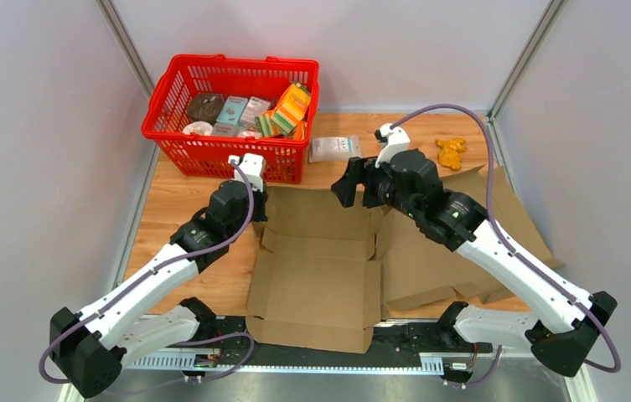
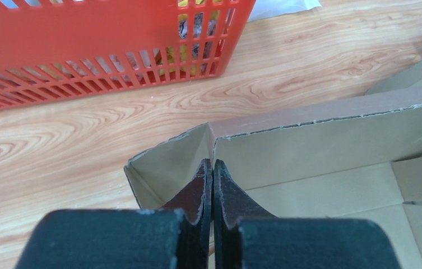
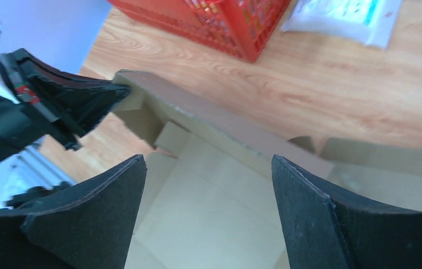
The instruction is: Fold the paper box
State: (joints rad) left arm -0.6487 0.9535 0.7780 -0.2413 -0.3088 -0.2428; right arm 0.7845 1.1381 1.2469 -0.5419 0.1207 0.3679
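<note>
On the wooden table (image 1: 194, 188), the paper box (image 1: 316, 276) is lying open, its far wall standing near the red basket (image 1: 236, 60). The left gripper (image 2: 213, 165) is sitting clamped shut at the far-left corner; the right gripper (image 3: 207, 162) is hovering wide open over that wall's edge, empty.

White shells and black joints on left arm (image 1: 148, 280) and right arm (image 1: 517, 261), looping lilac cables (image 1: 442, 106), black wedge-shaped pincer fingers (image 3: 85, 218)

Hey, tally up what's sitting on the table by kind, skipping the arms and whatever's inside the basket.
Red basket: 1
Cardboard box being folded: 1
White packet: 1
Orange object: 1
Total: 4
</note>
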